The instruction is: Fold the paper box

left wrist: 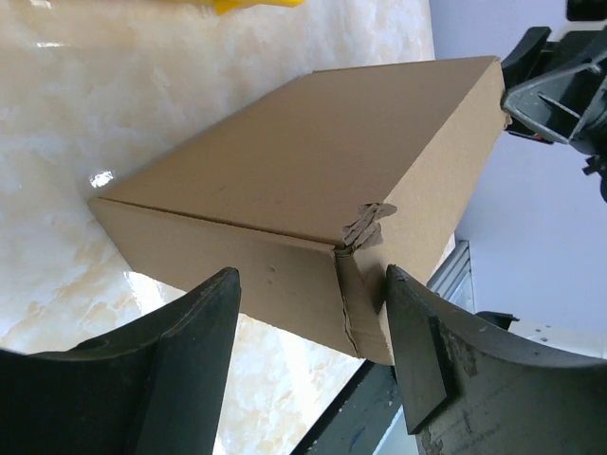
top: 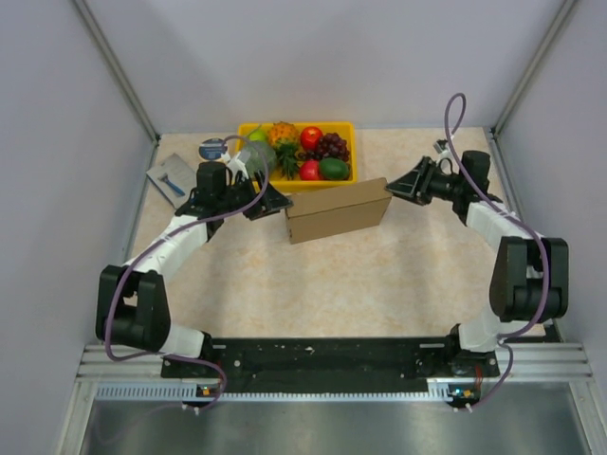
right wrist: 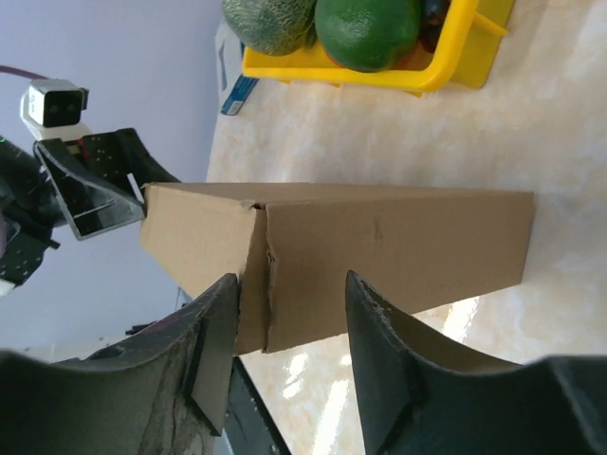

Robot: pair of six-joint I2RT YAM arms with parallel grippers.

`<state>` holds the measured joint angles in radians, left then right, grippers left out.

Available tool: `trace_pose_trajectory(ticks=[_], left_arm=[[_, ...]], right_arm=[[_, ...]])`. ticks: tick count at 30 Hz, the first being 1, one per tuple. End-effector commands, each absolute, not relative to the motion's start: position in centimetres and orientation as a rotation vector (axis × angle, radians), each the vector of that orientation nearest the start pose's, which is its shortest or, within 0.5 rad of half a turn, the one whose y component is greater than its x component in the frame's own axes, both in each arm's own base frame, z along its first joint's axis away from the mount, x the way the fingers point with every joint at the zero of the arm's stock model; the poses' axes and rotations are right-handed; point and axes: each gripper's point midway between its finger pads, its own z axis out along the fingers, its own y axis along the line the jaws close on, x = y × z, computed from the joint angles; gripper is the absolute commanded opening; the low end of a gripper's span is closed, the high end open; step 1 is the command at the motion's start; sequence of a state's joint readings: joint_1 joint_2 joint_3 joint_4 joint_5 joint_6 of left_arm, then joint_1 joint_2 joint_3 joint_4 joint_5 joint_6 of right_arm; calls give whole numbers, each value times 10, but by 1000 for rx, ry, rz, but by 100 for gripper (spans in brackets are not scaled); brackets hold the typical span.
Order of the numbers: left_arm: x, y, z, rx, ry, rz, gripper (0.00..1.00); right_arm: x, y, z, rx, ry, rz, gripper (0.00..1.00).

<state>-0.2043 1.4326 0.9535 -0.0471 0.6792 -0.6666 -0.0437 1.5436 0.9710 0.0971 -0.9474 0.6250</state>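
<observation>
The paper box [top: 338, 210] is a closed, shallow brown cardboard box standing on its long narrow side on the table between the two arms. My left gripper [top: 278, 202] is open just off the box's left end. In the left wrist view its jaws [left wrist: 313, 322] stand apart around the near corner of the box [left wrist: 313, 161], which has a torn crease. My right gripper [top: 396, 187] is open at the box's right end. In the right wrist view its jaws [right wrist: 289, 322] stand apart in front of the box [right wrist: 379, 246], close to its corner.
A yellow tray [top: 294, 178] of plastic fruit stands just behind the box. A small blue-and-grey flat packet [top: 171, 178] and a round disc [top: 211, 149] lie at the back left. Grey walls enclose the table on three sides.
</observation>
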Motion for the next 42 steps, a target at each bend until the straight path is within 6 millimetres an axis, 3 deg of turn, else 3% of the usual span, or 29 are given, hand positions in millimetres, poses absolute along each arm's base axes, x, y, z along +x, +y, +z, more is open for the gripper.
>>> trace_pose_trajectory(ticks=[1, 3, 4, 7, 13, 18, 22, 25, 33, 36, 40, 42], left_arm=[[354, -203, 181, -68, 2212, -1222, 66], [360, -202, 180, -83, 2213, -1239, 66], [358, -205, 178, -78, 2229, -1289, 66], [363, -206, 194, -35, 2168, -1309, 75], [346, -201, 219, -12, 2136, -1317, 77], [340, -201, 221, -47, 2134, -1348, 76], [337, -209, 231, -55, 2080, -1460, 83], [334, -206, 223, -105, 2105, -1447, 82], [336, -207, 192, -179, 2158, -1460, 72], [338, -213, 191, -165, 2146, -1518, 66], [333, -205, 164, -208, 2198, -1445, 42], [329, -204, 155, -214, 2200, -1440, 35]], right_arm=[[401, 139, 181, 73, 2039, 1340, 42], [403, 141, 172, 108, 2051, 1388, 29], [406, 142, 170, 101, 2031, 1403, 27], [410, 141, 165, 128, 2029, 1401, 26], [413, 138, 134, 195, 2077, 1373, 21], [414, 142, 138, 200, 2034, 1421, 22], [415, 142, 143, 167, 2063, 1363, 22], [416, 142, 149, 158, 2062, 1342, 22], [416, 145, 150, 130, 2089, 1290, 22], [414, 146, 149, 127, 2096, 1279, 22], [417, 147, 151, 122, 2098, 1271, 22], [418, 146, 149, 127, 2105, 1263, 22]])
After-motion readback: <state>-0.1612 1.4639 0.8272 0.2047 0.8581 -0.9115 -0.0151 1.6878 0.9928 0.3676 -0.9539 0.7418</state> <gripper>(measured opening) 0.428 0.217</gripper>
